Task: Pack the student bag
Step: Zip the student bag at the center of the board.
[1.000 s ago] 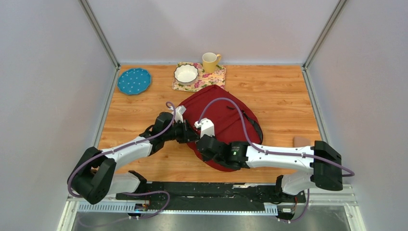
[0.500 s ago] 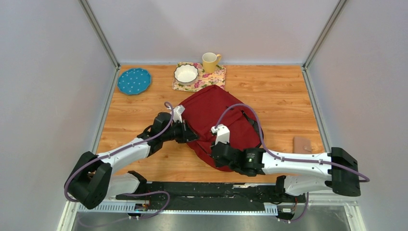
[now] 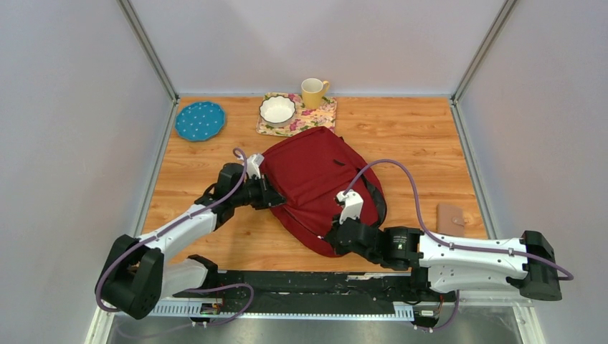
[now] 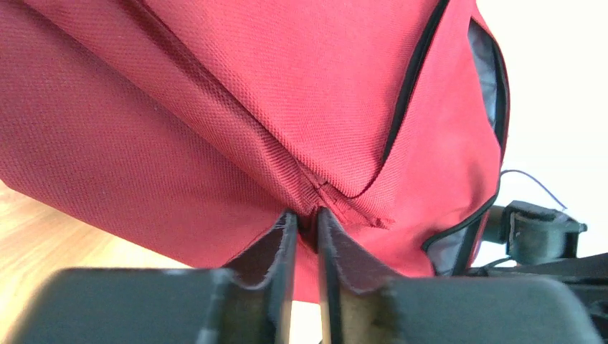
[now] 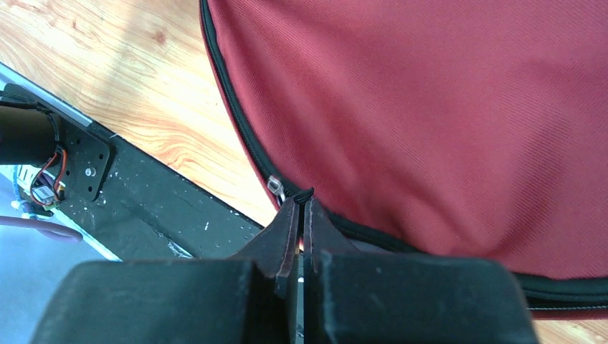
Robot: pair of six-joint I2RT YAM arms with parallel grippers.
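Top external: wooden table [image 3: 430,143], grey walls [image 3: 64,107] (left claw [image 4: 306,213], right claw [image 5: 300,204] each pinching student bag [image 3: 315,172]).

No writing, label, brand or number is legible in any view; the dark red fabric backpack [image 3: 315,179] shows plain cloth only.

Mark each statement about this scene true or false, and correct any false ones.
1. The left gripper pinches a fold of the student bag. True.
2. The right gripper hangs open, touching nothing. False: it is shut on the student bag's zipper edge.
3. The yellow mug stands on the blue plate. False: it stands at the floral mat's far edge, apart from the plate.
4. The white bowl sits on the floral mat. True.
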